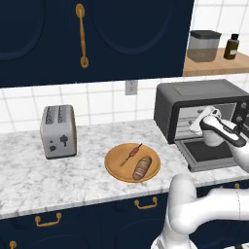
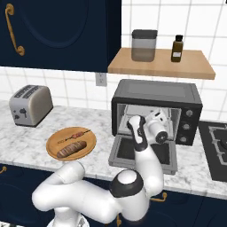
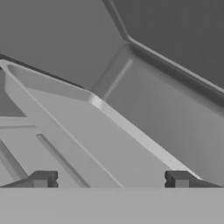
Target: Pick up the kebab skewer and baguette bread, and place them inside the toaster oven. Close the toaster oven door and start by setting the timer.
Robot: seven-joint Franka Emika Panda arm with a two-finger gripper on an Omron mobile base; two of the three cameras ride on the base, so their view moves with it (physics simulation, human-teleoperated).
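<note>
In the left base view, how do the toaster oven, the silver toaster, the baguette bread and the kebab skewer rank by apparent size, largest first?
1. toaster oven
2. silver toaster
3. baguette bread
4. kebab skewer, about as long as the bread but much thinner

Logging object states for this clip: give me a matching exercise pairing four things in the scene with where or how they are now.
Things:
1. baguette bread
2. toaster oven door
3. tool
4. silver toaster

States:
A. folded down, open
B. on the wooden plate beside the kebab skewer
C. open, empty, at the toaster oven mouth
D. on the counter, left of the plate

Pairs: 1-B, 2-A, 3-C, 4-D
</note>
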